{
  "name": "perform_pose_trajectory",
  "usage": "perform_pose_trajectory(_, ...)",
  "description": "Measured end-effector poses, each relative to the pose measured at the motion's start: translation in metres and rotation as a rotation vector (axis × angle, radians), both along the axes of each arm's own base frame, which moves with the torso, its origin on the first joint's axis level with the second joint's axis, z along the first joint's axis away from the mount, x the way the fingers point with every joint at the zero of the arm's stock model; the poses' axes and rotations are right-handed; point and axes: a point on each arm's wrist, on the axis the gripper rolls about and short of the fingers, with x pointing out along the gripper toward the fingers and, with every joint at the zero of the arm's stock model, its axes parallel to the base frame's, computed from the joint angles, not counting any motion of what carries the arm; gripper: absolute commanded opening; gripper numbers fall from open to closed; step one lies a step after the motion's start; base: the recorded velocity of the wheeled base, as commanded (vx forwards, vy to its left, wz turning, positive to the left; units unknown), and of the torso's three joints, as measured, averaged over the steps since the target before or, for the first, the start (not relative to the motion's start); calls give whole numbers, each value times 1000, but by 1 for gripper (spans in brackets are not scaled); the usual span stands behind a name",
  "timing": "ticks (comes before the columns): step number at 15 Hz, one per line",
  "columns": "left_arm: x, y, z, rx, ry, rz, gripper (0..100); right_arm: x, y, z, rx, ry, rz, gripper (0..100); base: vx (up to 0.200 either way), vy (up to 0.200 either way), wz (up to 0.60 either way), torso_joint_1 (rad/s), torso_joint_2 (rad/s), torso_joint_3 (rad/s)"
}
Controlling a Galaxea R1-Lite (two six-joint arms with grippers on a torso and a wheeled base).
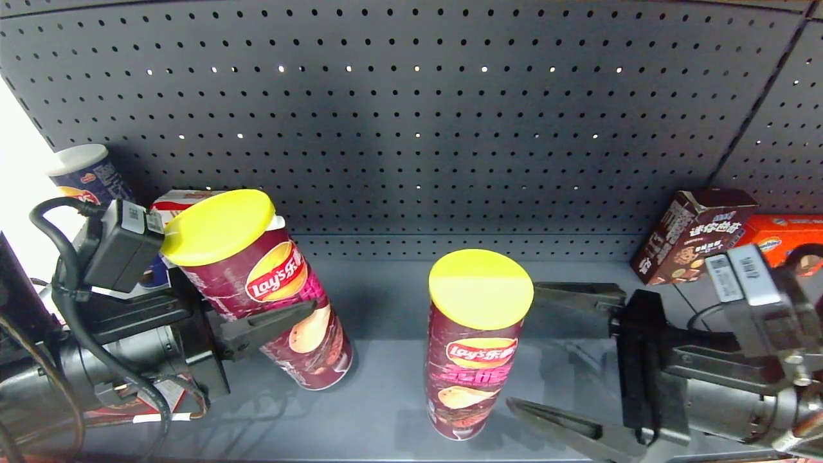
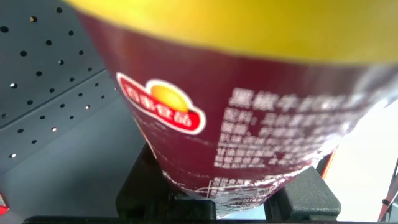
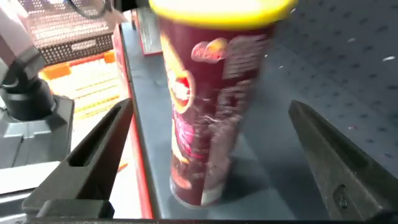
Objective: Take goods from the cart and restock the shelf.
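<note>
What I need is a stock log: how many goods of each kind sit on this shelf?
Yellow-lidded chip cans: 2
White-lidded blue can: 1
Boxes in view: 4 (two red-and-white boxes, brown box, orange box)
Total in view: 7

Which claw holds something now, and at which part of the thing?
The left claw grips the tilted chip can around the middle of its body. The right claw stands open just to the right of the upright can and holds nothing.
</note>
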Motion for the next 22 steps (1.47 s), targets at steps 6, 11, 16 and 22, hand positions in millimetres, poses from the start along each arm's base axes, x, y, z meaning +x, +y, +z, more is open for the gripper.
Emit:
perform_pose_trajectory(6, -1, 0, 1, -1, -6, 4, 0, -48, -50, 8, 17, 17, -180, 100, 0, 0, 0, 0, 0, 0)
perform_pose_trajectory(11, -2, 0, 1, -1, -9, 3, 0, -97, -96, -26, -3, 64, -337, 100, 0, 0, 0, 0, 0, 0)
perform_pose_trajectory(16, -4, -3, -2, 6, 0, -3, 0, -133, -129, -65, -39, 112, -405, 100, 0, 0, 0, 0, 0, 0)
perform_pose_trajectory(22, -10, -2, -9, 13, 17, -3, 0, -168, -151, -113, -1, 191, -692, 100, 0, 0, 0, 0, 0, 0)
